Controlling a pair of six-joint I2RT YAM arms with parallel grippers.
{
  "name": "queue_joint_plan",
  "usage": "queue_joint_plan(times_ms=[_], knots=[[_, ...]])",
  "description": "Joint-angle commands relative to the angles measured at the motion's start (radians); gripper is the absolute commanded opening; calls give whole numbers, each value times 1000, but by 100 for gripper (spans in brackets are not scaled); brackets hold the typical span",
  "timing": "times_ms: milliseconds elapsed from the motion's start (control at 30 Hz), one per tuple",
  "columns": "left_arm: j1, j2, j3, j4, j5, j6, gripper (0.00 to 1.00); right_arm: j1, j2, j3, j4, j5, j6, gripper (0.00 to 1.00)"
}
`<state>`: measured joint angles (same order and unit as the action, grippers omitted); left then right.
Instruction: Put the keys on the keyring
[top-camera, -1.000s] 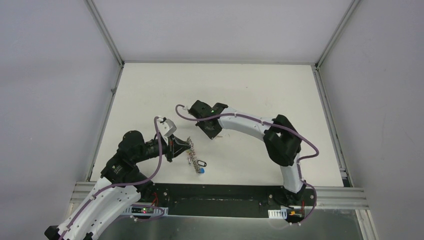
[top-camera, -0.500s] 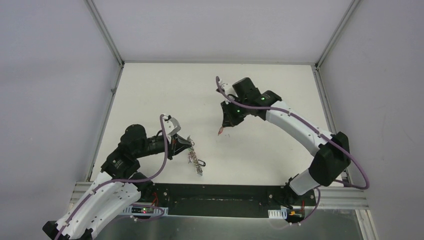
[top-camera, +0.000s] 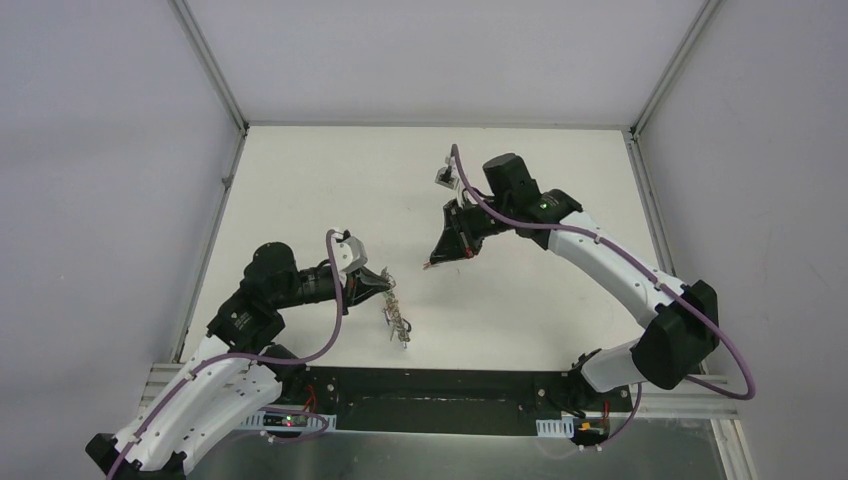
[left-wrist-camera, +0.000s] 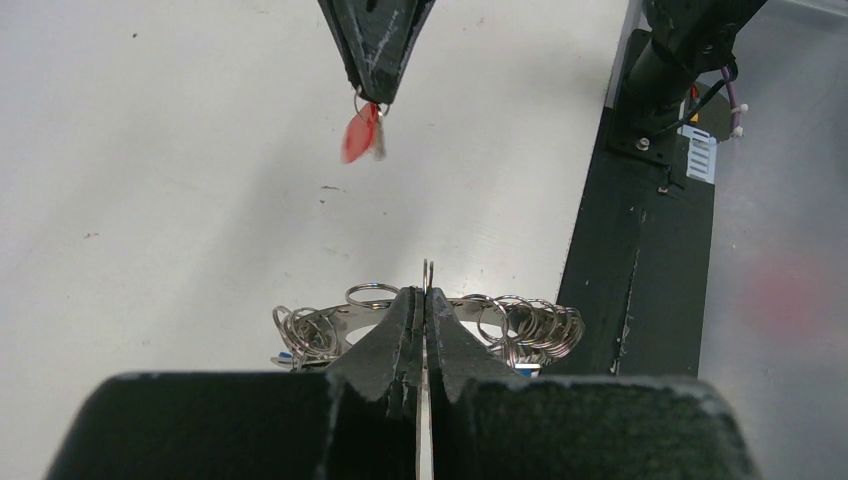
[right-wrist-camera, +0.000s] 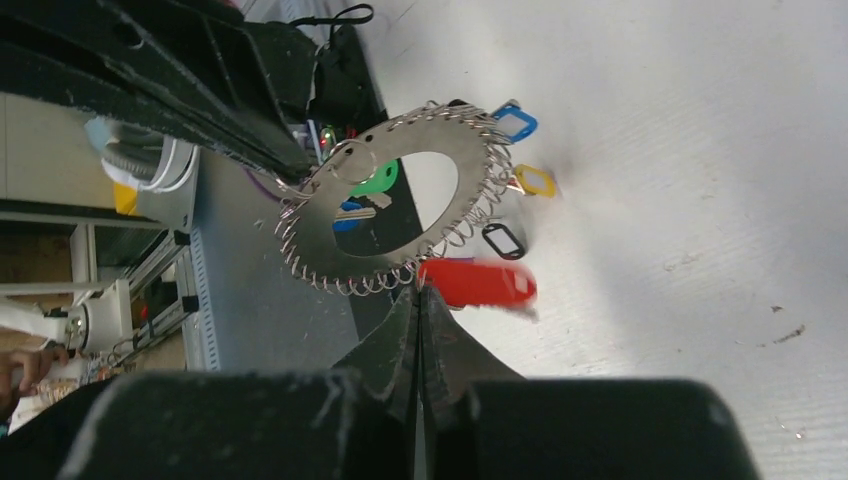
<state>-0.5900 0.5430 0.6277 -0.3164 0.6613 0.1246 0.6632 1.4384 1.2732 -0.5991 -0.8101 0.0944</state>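
My left gripper is shut on a wire loop of the keyring, a flat grey ring edged with small loops, which hangs below it above the table. The left wrist view shows the gripper pinching one loop, the ring beyond. My right gripper is shut on the red-tagged key, held in the air right of the ring. In the right wrist view the gripper holds the red tag at the ring's lower rim. A blue tag hangs on the rim.
Green, yellow and black tags hang on the ring. A black base plate runs along the table's near edge. Metal frame rails and white walls border the table.
My right arm rose from low over the table near the ring, lifting the red-tagged key, and now holds it facing the ring. My left gripper shifted slightly right with the ring.
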Motion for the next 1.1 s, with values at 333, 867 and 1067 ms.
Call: queue_joint_plan(times_ms=[333,867,1067], knots=[[-7,22,8,165,76,12,0,135,-7,70,-37,-146,-127,0],[-7,21,-5,171,96,-19,0,250,45,176,-85,37,-122,0],[-7,22,-7,175,97,-27,0,272,62,204,-94,91,-121,0]])
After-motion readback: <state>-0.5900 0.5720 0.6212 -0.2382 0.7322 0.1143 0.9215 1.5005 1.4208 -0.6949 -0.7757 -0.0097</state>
